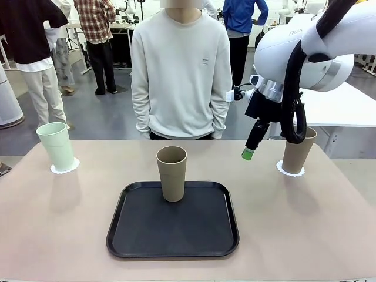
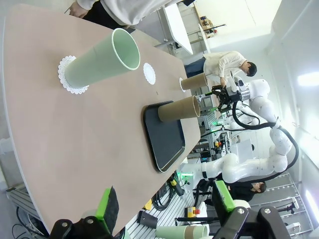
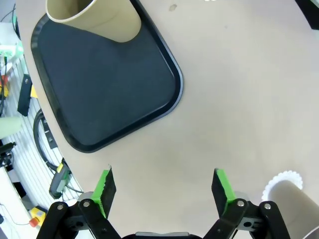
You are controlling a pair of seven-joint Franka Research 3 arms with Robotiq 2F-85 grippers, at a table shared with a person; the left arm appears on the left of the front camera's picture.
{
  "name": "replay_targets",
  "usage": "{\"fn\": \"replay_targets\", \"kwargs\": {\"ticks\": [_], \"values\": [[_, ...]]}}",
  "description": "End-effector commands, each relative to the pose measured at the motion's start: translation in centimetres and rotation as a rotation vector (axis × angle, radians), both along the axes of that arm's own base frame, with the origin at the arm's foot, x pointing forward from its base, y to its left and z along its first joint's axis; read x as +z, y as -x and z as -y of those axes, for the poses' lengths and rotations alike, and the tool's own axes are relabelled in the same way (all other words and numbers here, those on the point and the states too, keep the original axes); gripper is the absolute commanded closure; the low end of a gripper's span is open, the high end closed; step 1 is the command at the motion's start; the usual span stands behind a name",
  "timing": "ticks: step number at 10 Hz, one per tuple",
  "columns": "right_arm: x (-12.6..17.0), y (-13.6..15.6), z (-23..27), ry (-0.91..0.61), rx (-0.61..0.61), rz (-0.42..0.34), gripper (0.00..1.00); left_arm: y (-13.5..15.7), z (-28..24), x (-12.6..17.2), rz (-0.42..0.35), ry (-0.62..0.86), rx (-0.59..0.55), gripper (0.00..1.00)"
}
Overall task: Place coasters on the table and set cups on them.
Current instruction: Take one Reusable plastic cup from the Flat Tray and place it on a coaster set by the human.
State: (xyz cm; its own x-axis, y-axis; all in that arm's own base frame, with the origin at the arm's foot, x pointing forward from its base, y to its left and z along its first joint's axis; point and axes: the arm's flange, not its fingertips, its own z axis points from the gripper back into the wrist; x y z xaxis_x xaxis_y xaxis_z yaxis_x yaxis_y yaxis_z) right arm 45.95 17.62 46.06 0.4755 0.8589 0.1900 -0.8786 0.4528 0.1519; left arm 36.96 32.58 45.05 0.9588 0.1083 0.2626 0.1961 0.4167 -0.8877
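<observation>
place: robotics lab, likely | evidence: other white tables (image 1: pixel 335 106); people standing behind (image 1: pixel 97 35)

light: bright, even, from overhead | shadows: soft, short, beneath the cups (image 1: pixel 171 174) on the table (image 1: pixel 305 223) | glare: blown-out ceiling lights at right of left wrist view | blur: none | distortion: wide-angle bending at wrist-view edges

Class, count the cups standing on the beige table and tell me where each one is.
3: the green cup on a coaster at the left, a brown cup on the black tray, another brown cup on a coaster at the right.
</observation>
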Motion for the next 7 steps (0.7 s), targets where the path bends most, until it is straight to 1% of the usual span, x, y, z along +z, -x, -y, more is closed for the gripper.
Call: {"fn": "replay_targets", "kwargs": {"ticks": [1, 2, 3, 4, 5, 6, 7], "values": [[-0.1, 0.0, 0.0, 0.001, 0.0, -0.002, 0.0, 0.1, 0.0, 0.2, -0.004, -0.005, 0.009, 0.0], [-0.8, 1.0, 1.5, -0.245, 0.134, 0.128, 0.0, 0.1, 0.0, 0.2, -0.004, -0.005, 0.009, 0.0], [-1.9, 0.8, 2.0, -0.528, 0.273, 0.286, 0.0, 0.1, 0.0, 0.2, -0.004, -0.005, 0.009, 0.0], [-3.7, 0.3, 2.1, -0.727, 0.336, 0.33, 0.0, 0.1, 0.0, 0.2, -0.004, -0.005, 0.009, 0.0], [-5.7, 0.0, 2.3, -0.857, 0.335, 0.378, 0.0, 0.1, 0.0, 0.2, -0.004, -0.005, 0.009, 0.0], [-7.6, 0.0, 2.8, -0.923, 0.316, 0.411, 0.0, 0.1, 0.0, 0.2, -0.004, -0.005, 0.009, 0.0], [-9.4, 0.0, 3.4, -1.064, 0.313, 0.405, 0.0, 0.1, 0.0, 0.2, -0.004, -0.005, 0.009, 0.0]]}}
